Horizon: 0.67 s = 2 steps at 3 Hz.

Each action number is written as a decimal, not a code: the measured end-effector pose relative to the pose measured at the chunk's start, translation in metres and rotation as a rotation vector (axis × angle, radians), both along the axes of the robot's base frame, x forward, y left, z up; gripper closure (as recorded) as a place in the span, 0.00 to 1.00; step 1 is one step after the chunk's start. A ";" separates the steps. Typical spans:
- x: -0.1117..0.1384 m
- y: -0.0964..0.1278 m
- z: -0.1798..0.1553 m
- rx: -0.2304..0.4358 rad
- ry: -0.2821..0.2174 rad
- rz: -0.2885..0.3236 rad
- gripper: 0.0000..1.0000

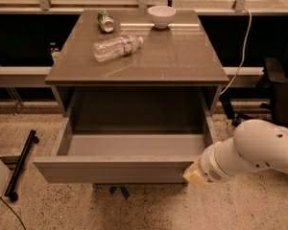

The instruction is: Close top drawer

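Note:
The top drawer of the grey-brown cabinet is pulled far out toward me. Its pale grey inside holds nothing that I can see. My white arm comes in from the right. My gripper is at the right end of the drawer's flat front panel, against or just in front of it. The arm's end hides the contact itself. The lower drawers are hidden behind the open drawer.
On the cabinet top lie a clear plastic bottle and a can, both on their sides, and a white bowl stands at the back. A black bar lies on the floor at left. A white cable hangs at right.

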<state>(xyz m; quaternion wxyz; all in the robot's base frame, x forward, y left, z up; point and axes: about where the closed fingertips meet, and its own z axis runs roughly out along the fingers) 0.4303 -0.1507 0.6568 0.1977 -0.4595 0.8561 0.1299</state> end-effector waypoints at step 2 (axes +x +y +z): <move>0.040 0.011 0.011 -0.011 -0.103 -0.018 1.00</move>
